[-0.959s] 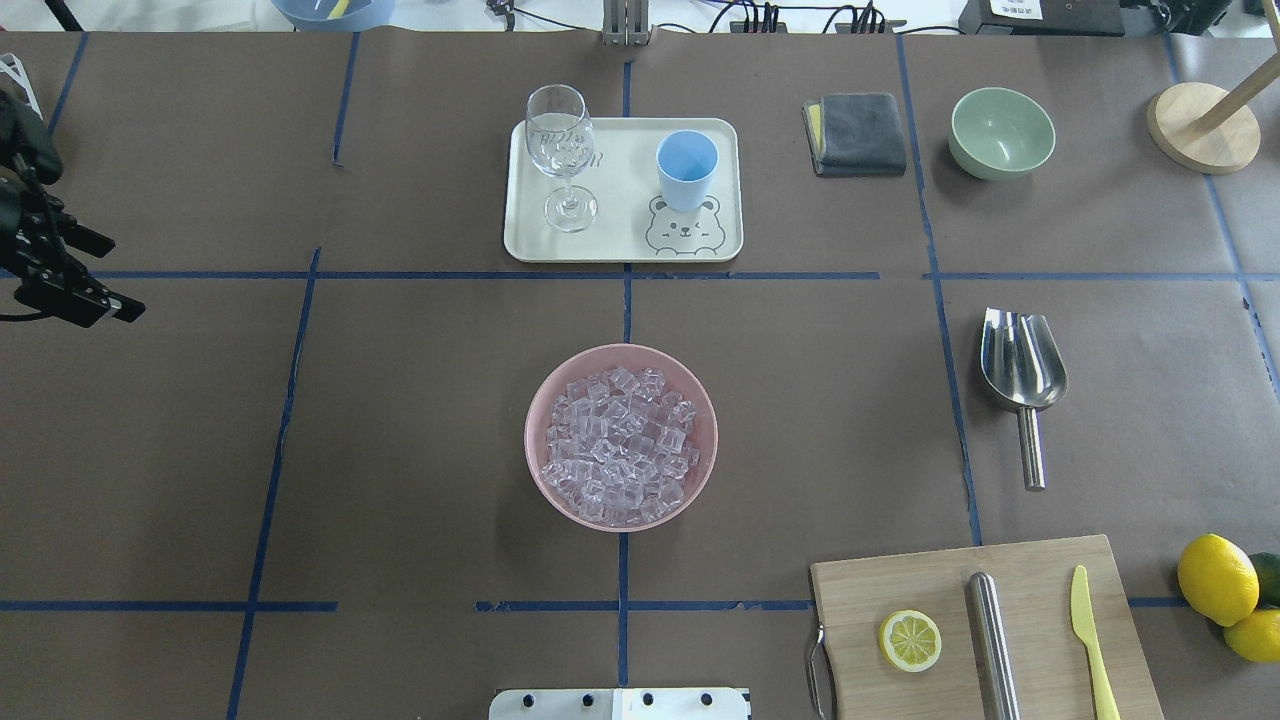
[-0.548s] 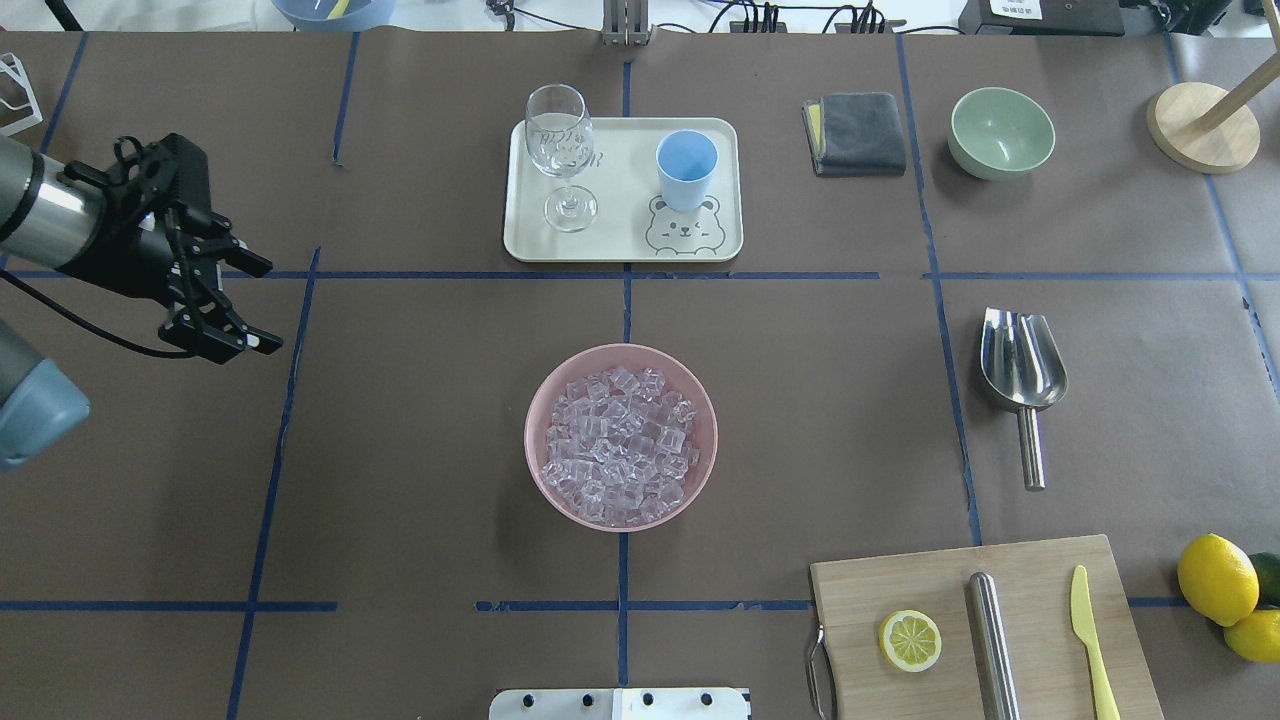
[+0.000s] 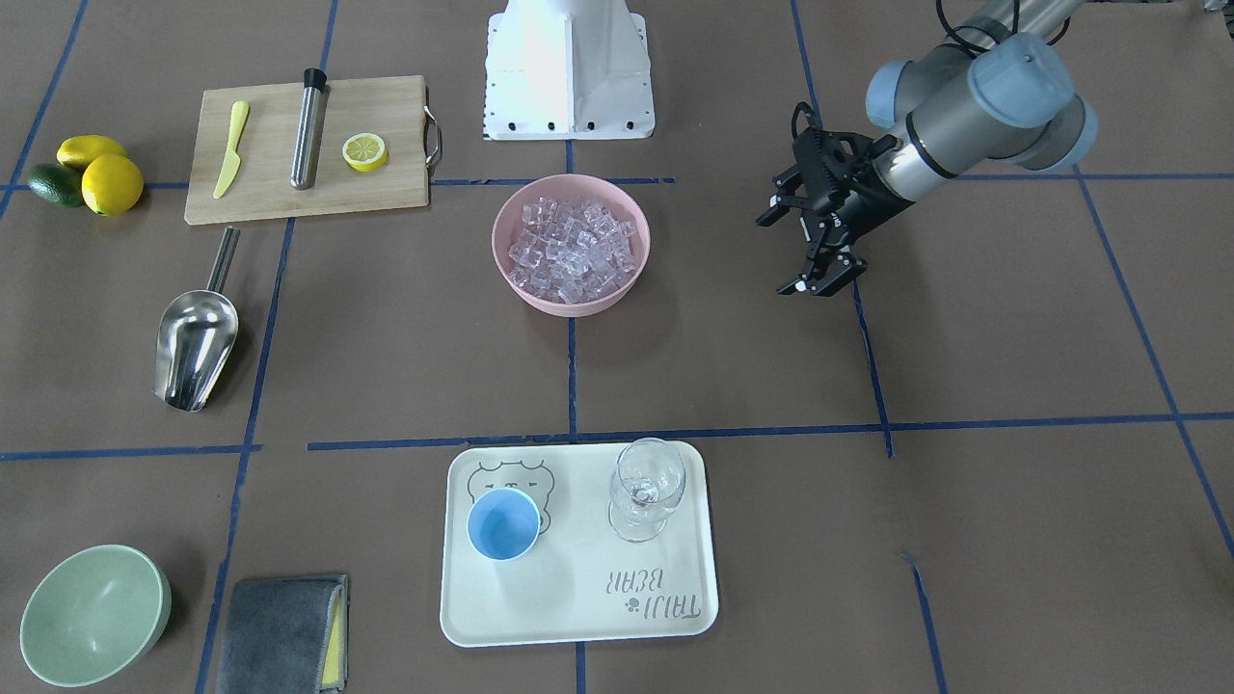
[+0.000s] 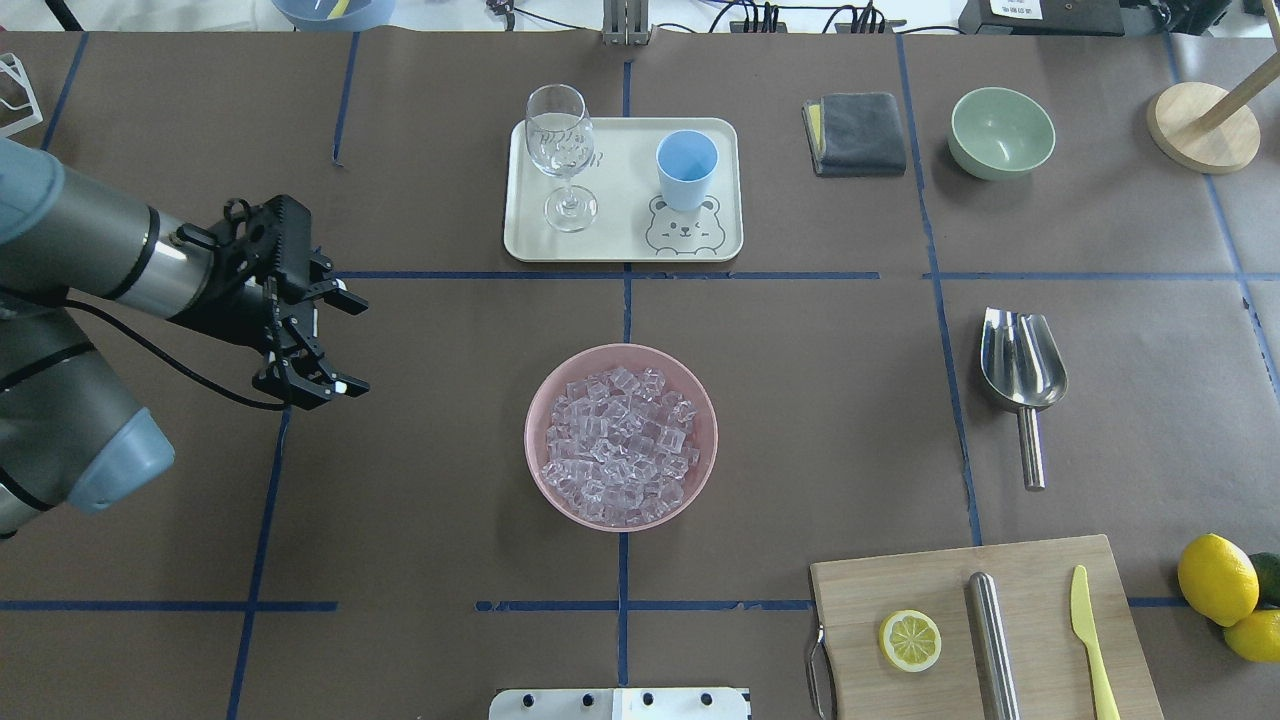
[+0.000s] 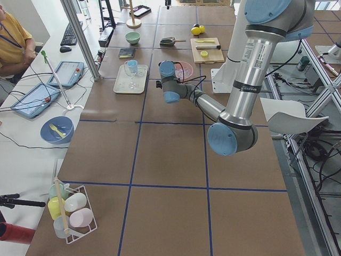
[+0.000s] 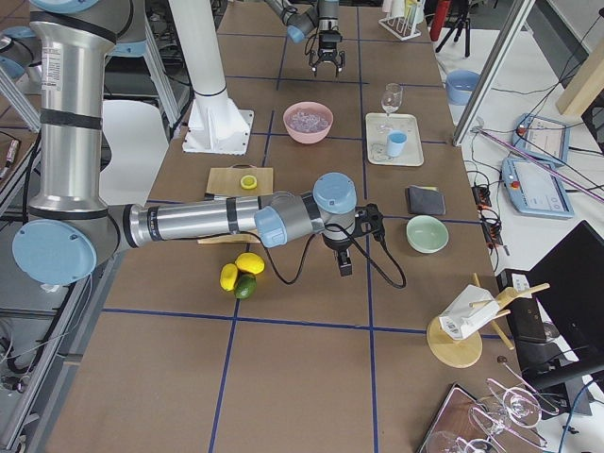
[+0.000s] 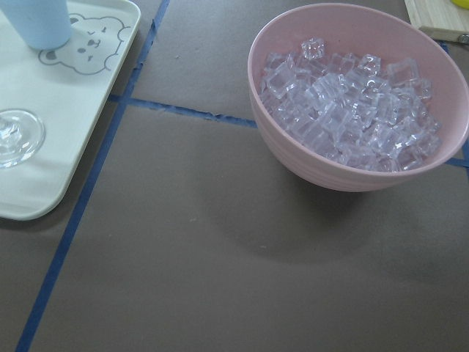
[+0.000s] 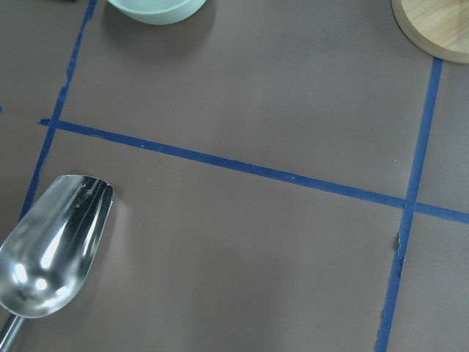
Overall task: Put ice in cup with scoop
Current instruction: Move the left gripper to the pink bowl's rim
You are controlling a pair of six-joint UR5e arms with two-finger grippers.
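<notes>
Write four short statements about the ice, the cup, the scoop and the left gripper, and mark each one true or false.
1. The ice is heaped in the pink bowl. True.
2. The cup and the stemmed glass stand on the same tray. True.
3. The cup holds ice. False: its inside is bare in the front-facing view.
4. The left gripper holds the scoop. False: the gripper is open and empty, and the scoop lies on the table on the far side of the bowl from it.
</notes>
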